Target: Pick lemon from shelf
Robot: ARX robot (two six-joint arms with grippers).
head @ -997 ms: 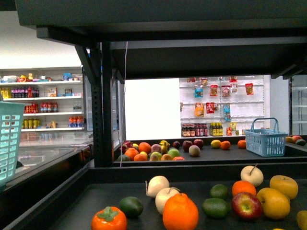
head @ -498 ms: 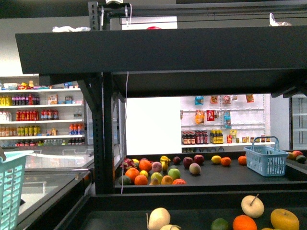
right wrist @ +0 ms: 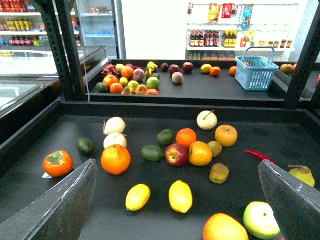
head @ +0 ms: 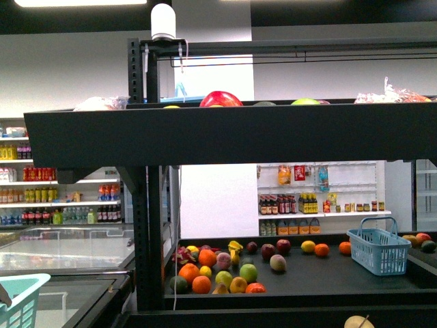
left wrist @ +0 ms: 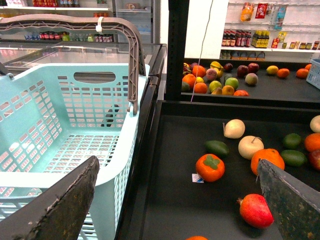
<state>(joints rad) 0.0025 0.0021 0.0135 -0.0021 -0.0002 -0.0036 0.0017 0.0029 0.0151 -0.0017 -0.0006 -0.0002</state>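
Two lemons lie side by side on the shelf's dark tray (right wrist: 260,125): one lemon (right wrist: 180,196) and a slimmer one (right wrist: 137,197) beside it. My right gripper (right wrist: 176,164) hangs open above the tray, and both lemons show between its fingers, untouched. My left gripper (left wrist: 178,162) is open too, over the tray's end beside a teal basket (left wrist: 65,130), with nothing between its fingers. No lemon shows in the left wrist view. The front view faces the shelf's upper tray lip (head: 232,140), and neither gripper appears there.
Around the lemons lie an orange (right wrist: 116,159), a red apple (right wrist: 176,154), a kiwi (right wrist: 219,173), a mango (right wrist: 225,228) and a green apple (right wrist: 261,220). A persimmon (left wrist: 210,167) and a pomegranate (left wrist: 255,210) lie under the left gripper. A blue basket (head: 377,248) stands on a far rack.
The front view has risen. The lower tray's fruit has dropped out of the picture, and the top tray with its fruit now shows.
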